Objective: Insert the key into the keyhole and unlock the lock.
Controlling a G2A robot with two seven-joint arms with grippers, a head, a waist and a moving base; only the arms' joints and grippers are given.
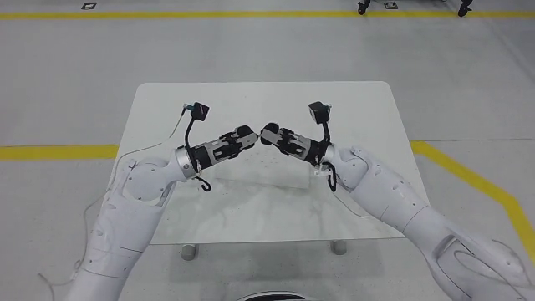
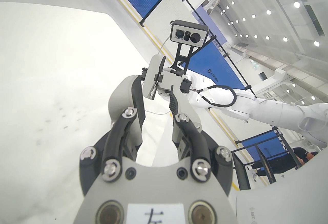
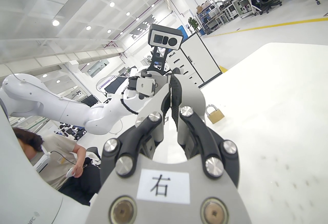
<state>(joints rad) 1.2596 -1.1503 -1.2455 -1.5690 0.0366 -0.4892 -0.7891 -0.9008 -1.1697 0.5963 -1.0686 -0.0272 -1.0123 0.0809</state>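
Right pincer (image 3: 171, 97) is pinching tight, on what I cannot tell; left pincer (image 2: 154, 89) is gaping empty, ideally steadying the left-of-centre padlock (image 3: 214, 113) first.

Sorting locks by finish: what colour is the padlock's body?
The padlock is brass-gold; clearest in the right wrist view.

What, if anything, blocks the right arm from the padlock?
Probably nothing, so likely yes. The padlock sits on the table well below the right gripper, with nothing between them. Its jaws are shut, though, so grasping means opening first.
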